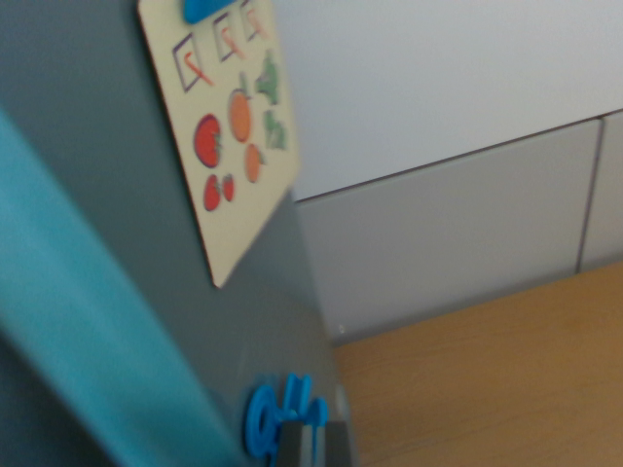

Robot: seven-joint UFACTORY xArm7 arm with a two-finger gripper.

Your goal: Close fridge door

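A grey block at the bottom edge may be part of the end effector (313, 446), which is closed. Just beside it, the dark grey fridge door (127, 292) fills the wrist view's left, tilted. Blue magnets (277, 413) sit low on it and a cream card (229, 126) with fruit pictures above. A wooden floor (487, 379) lies right, below a pale wall (438, 88).

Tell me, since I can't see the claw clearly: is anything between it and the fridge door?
Nothing visible. The fridge door fills the wrist view's left, carrying a picture card and blue magnets. The claw itself isn't clearly in view.
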